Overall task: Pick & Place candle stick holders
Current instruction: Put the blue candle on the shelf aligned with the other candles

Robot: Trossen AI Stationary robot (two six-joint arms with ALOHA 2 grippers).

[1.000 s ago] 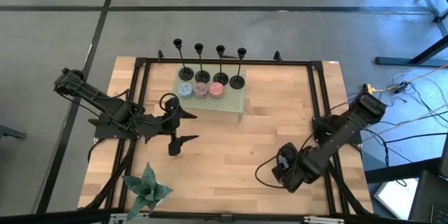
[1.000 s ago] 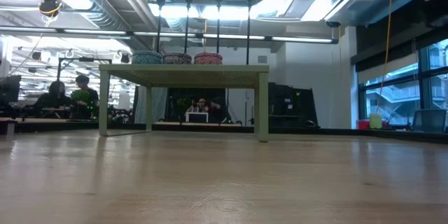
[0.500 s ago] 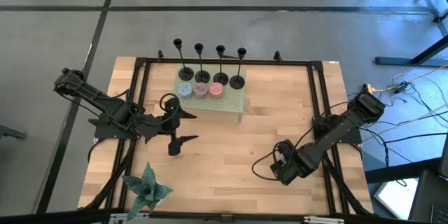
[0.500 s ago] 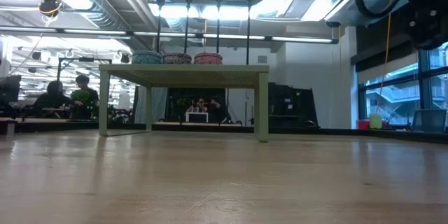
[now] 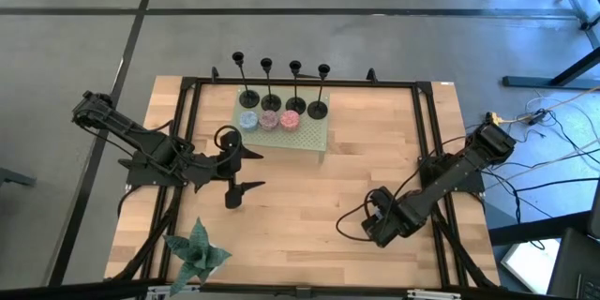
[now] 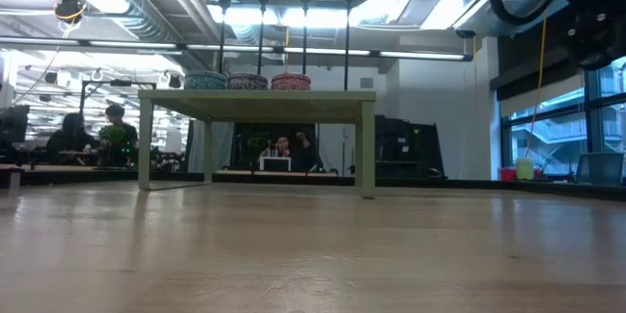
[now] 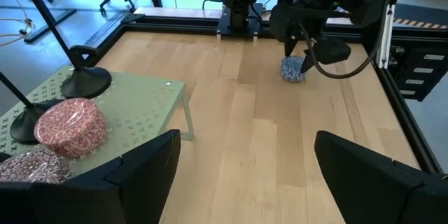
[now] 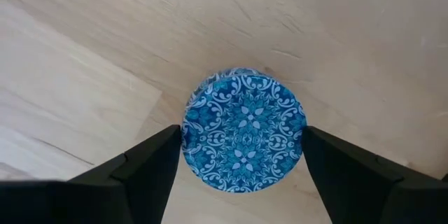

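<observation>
Several black candle stick holders [image 5: 281,84] stand in a row by their round bases on a small green table [image 5: 312,137] at the far middle. The low view shows their stems [image 6: 284,34], and the left wrist view shows some of the bases. My left gripper [image 5: 239,171] hangs open above the wood in front of the green table, nothing between its fingers [image 7: 143,171]. My right gripper [image 5: 380,222] points down, open, at the near right. Its fingers [image 8: 150,161] stand on either side of a blue patterned round tin [image 8: 243,130] that sits on the wood.
Three round patterned tins [image 5: 270,120] sit on the green table in front of the holders. A green paper plant [image 5: 197,251] stands at the near left corner. Black frame rails [image 5: 300,82] border the table. People sit in the room beyond [image 6: 93,132].
My right arm has swung a little toward the table's left over the blue tin, with a slight turn of the wrist, then stopped. It now shows at the low view's upper right. Its finger gap is unchanged.
</observation>
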